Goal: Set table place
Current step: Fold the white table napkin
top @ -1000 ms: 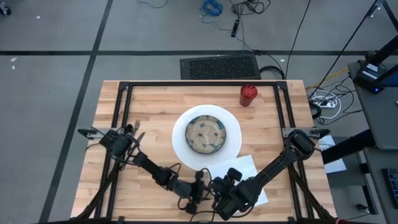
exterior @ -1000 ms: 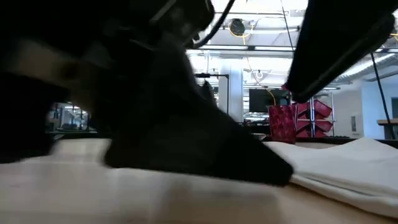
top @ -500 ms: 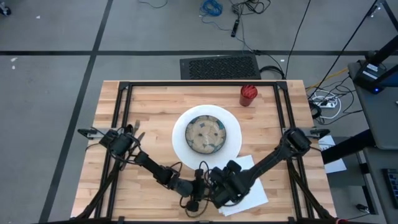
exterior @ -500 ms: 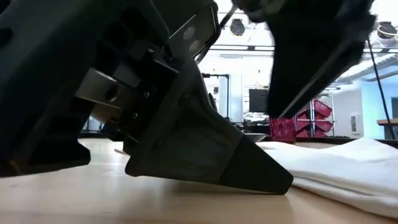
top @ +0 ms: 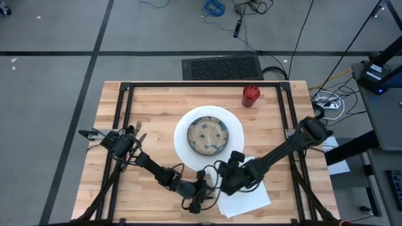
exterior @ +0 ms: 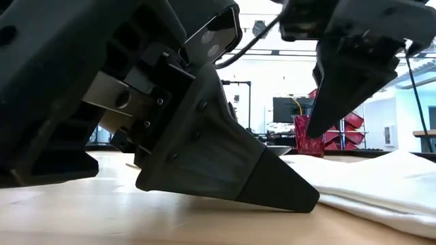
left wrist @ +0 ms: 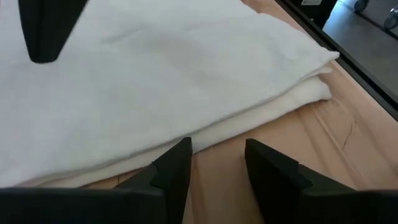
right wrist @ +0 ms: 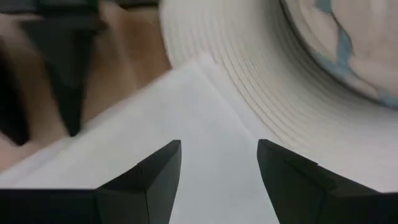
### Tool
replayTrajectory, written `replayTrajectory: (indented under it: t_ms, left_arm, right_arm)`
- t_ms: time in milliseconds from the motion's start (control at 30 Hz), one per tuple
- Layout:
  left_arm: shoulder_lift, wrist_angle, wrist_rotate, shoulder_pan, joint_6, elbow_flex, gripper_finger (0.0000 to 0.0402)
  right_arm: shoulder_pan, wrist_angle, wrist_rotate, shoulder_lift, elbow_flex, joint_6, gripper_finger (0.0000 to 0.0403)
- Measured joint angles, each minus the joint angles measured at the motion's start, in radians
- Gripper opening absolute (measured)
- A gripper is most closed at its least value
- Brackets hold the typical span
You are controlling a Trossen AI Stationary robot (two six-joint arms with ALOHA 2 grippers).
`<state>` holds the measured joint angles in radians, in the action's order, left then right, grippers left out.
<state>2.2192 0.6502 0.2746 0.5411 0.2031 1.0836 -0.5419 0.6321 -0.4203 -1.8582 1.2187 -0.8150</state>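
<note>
A folded white napkin (top: 246, 190) lies flat on the wooden table (top: 157, 107), near its front edge and to the right of a white plate (top: 182, 145). The plate carries a patterned bowl (top: 207, 135). My left gripper (left wrist: 214, 165) is open and low over the table at the napkin's left edge (left wrist: 249, 124). It fills the low view (exterior: 204, 156). My right gripper (right wrist: 217, 165) is open and hangs above the napkin's far left corner (right wrist: 186, 124), beside the plate's rim (right wrist: 249, 81). It also shows in the low view (exterior: 347, 68). My left gripper lies slanting down, its fingertip (exterior: 303, 197) at the table top right beside the napkin's folded edge (exterior: 340, 194). I cannot tell whether it touches the napkin or the table.
A red cup (top: 250, 95) stands at the table's far right. Small metal pieces that look like cutlery (top: 135, 129) lie at the left, by my left arm's base. A black tube frame (top: 201, 85) runs around the table.
My right gripper has gone from the table's near edge toward the plate, and now hangs over the napkin's far left corner. My left gripper has stayed low at the napkin's left edge.
</note>
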Motion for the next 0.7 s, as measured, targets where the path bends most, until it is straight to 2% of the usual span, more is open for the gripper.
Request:
replayTrajectory:
  t_ms: [167,267,467,600,700]
  left_arm:
    - [0.0,-0.002,-0.001,0.0,0.0,0.0,0.0139]
    - [0.0,-0.002,-0.001,0.0,0.001,-0.001,0.0139]
    - [0.0,-0.004,-0.004,-0.002,0.002,-0.001,0.0139]
    - [0.0,-0.004,-0.004,-0.003,0.006,-0.002,0.0139]
    - [0.0,-0.005,-0.004,-0.004,0.027,-0.002,0.0139]
  right_arm:
    - [0.013,-0.479,0.027,0.082,-0.265,0.209,0.0196]
    - [0.039,-0.679,0.082,0.068,-0.341,0.328,0.0183]
    - [0.128,-0.74,0.145,0.027,-0.353,0.502,0.0154]
    - [0.178,-0.748,0.179,0.028,-0.353,0.539,0.0149]
    - [0.208,-0.776,0.282,0.027,-0.353,0.575,0.0152]
